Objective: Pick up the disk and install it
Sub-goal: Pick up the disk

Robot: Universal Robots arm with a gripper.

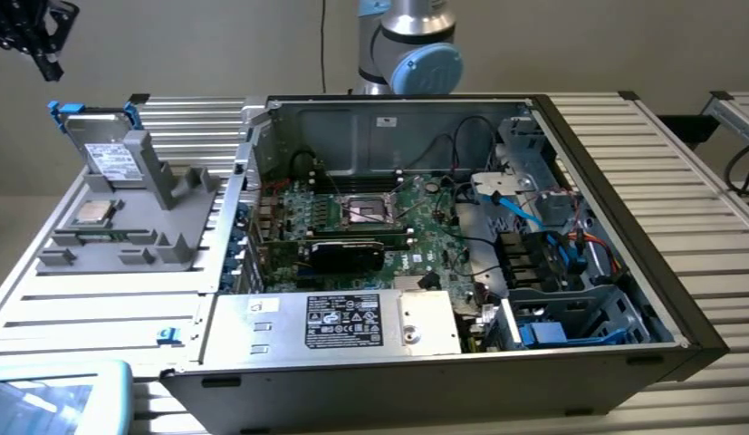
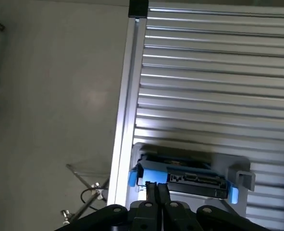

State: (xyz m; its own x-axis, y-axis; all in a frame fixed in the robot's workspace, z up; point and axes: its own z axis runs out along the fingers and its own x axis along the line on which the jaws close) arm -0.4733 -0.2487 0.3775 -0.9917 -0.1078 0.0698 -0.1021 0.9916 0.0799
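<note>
The disk (image 1: 110,156) stands upright in a grey holder (image 1: 168,195) at the exterior view's left, a silver drive with a white label in a bright blue carrier. My gripper (image 1: 45,65) hangs in the air above it and a little further to the exterior view's left, not touching it. In the wrist view the black fingers (image 2: 151,192) are pressed together with nothing between them, so my gripper (image 2: 156,185) is shut and empty. Just beyond them the disk (image 2: 185,177) shows edge-on with its blue end tabs and connector.
An open computer case (image 1: 664,299) lies on the slatted metal table (image 1: 664,136), with a motherboard (image 1: 374,217), a silver power supply box (image 1: 350,322) and a drive cage (image 1: 568,317). A small silver chip (image 1: 92,214) rests on the grey holder. The arm's base (image 1: 410,54) stands behind the case.
</note>
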